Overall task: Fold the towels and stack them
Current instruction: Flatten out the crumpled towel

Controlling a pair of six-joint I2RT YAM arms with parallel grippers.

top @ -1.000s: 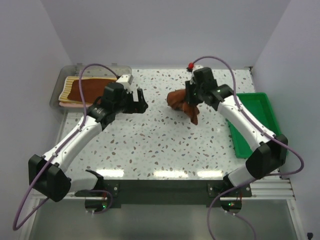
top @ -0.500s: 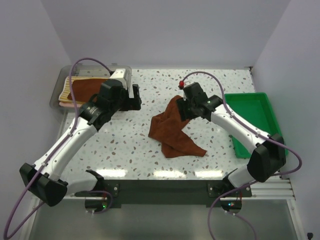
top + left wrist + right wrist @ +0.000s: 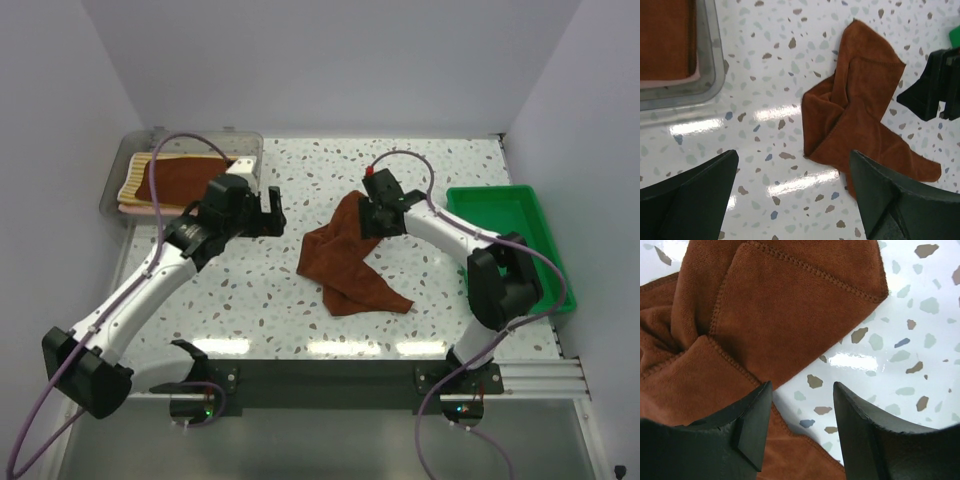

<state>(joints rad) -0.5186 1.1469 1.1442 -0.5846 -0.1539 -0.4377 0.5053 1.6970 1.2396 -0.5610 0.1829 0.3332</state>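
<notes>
Towel: rust-brown towel [image 3: 345, 265] lies crumpled at the middle of the table [image 3: 250, 290], one flap doubled over, a tail trailing toward 5 o'clock.
Change: a second ago it hung bunched in the right fingers above the table; now it is down on the surface and let go.
Right fingers [image 3: 367, 224]: apart, nothing between them, low over the towel's 1 o'clock corner.
Left fingers [image 3: 271, 212]: spread wide, holding nothing, at 9 o'clock of the towel and apart from it.
Stack: folded towels [image 3: 175, 180] sit in the clear bin [image 3: 110, 195] at 10 o'clock, a brown one on top.
Tray [image 3: 520, 212]: green, at 3 o'clock.
Meaning: the drop looks finished, but the cloth is not flat. My judgement is that smoothing comes next, probably one corner per arm, before any fold.
</notes>
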